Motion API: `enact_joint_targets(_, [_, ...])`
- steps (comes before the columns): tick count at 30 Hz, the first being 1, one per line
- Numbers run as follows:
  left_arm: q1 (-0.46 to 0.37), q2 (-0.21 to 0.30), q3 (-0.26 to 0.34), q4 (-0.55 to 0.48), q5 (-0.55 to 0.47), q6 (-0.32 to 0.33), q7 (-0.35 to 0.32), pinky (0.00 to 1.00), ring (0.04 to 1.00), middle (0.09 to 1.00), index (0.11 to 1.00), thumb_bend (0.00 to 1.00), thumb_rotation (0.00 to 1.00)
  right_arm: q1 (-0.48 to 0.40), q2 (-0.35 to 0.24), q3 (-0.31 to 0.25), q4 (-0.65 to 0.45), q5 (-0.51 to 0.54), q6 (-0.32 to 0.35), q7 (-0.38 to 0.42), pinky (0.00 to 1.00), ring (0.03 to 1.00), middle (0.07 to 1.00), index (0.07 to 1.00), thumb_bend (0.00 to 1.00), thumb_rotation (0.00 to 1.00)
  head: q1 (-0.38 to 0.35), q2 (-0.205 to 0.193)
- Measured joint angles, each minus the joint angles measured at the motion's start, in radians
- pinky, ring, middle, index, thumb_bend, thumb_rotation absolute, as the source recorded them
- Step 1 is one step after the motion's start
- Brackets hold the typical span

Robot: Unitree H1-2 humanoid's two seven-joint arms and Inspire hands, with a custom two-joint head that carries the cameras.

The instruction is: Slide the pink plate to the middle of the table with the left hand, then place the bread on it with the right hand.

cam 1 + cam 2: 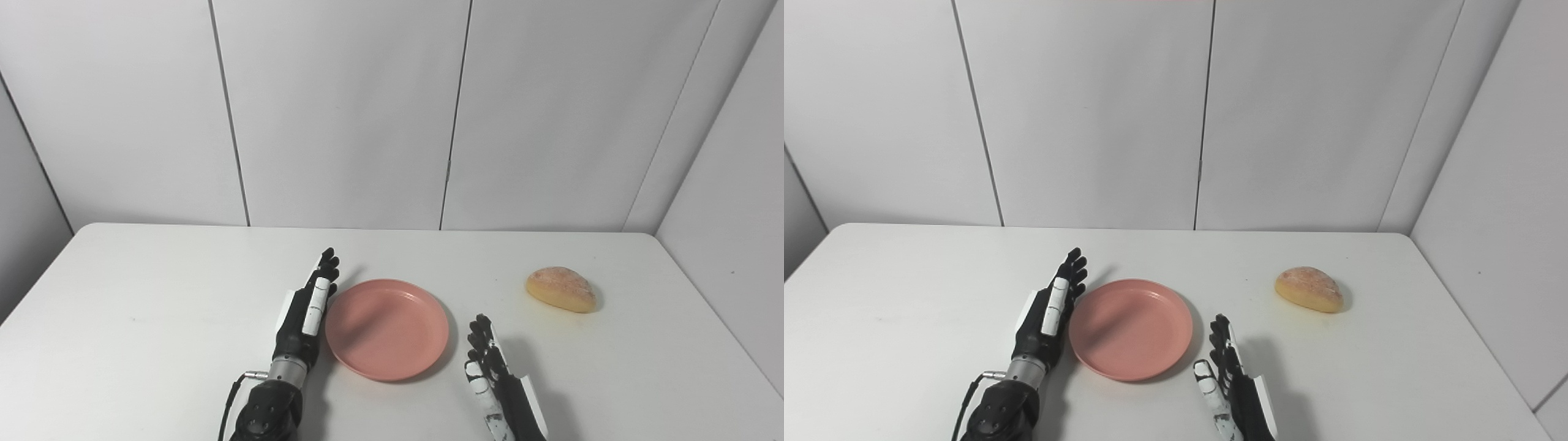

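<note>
Plate (pixel 387 327) mid-desk; my left robot hand (pixel 306 312) released at its 9 o'clock. Right robot hand (pixel 499 380) released; careless reach knocks bread (pixel 561 289), 2 o'clock, away.

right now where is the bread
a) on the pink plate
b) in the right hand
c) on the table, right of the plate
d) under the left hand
c, the bread lies on the bare table, apart from the pink plate and beyond the open right hand.

**Both hands open, edge-on and apart**

The left hand (pixel 306 312) stands on its edge with fingers stretched straight forward, its forearm reaching in from the lower left. The right hand (pixel 493 373) is likewise upright and open, fingers extended, holding nothing.
</note>
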State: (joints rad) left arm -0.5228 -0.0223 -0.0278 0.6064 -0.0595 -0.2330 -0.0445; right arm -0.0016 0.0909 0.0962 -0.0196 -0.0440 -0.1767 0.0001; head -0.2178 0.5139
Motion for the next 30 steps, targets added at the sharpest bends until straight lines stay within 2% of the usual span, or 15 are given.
enact_joint_targets(4, [0.003,0.0,-0.002,-0.004,0.0,0.003,-0.008,1.0,0.989,0.989,0.971,0.76,1.0,-0.001,0.0,-0.002,0.001,0.0,0.0,-0.001,1.0,0.992,0.989,1.0,0.64,0.86,0.0,0.003])
enact_joint_targets(8, [0.003,0.0,-0.006,-0.004,0.005,0.003,-0.008,1.0,0.987,0.988,0.971,0.76,1.0,-0.006,0.0,-0.011,0.003,0.006,0.0,-0.001,1.0,0.977,0.976,0.999,0.66,0.85,-0.003,-0.005])
enact_joint_targets(9, [0.002,0.0,-0.007,-0.001,0.011,0.001,-0.008,0.98,0.983,0.987,0.968,0.75,1.0,-0.007,0.0,-0.016,0.003,0.006,0.0,-0.003,1.0,0.971,0.974,1.0,0.63,0.84,-0.003,-0.003])
enact_joint_targets(13, [-0.008,-0.002,-0.006,0.018,0.019,-0.002,0.001,0.97,0.976,0.983,0.967,0.76,1.0,-0.015,-0.005,-0.047,0.003,0.003,-0.004,-0.024,1.0,0.962,0.962,0.994,0.61,0.8,-0.006,-0.003])
enact_joint_targets(16, [-0.009,-0.005,-0.003,0.018,0.019,-0.002,0.006,0.96,0.976,0.981,0.965,0.75,1.0,-0.022,-0.014,-0.074,-0.015,0.0,-0.007,-0.04,1.0,0.962,0.959,0.988,0.62,0.81,-0.008,0.0])
enact_joint_targets(21, [-0.007,-0.008,0.003,0.016,0.019,0.0,0.009,0.96,0.967,0.973,0.953,0.74,1.0,-0.062,-0.061,-0.112,-0.075,-0.073,-0.007,-0.067,1.0,0.953,0.946,0.974,0.68,0.87,0.001,0.003])
enact_joint_targets(27, [0.002,-0.006,-0.003,-0.004,0.027,0.018,0.015,0.95,0.958,0.966,0.945,0.74,1.0,-0.123,-0.124,-0.16,-0.08,-0.114,-0.008,-0.097,1.0,0.955,0.938,0.978,0.73,0.87,-0.002,0.002])
enact_joint_targets(30, [0.005,0.0,-0.004,-0.008,0.038,0.02,0.015,0.97,0.954,0.96,0.946,0.74,1.0,-0.138,-0.158,-0.173,-0.08,-0.141,-0.008,-0.1,1.0,0.947,0.927,0.968,0.72,0.87,-0.008,0.0])
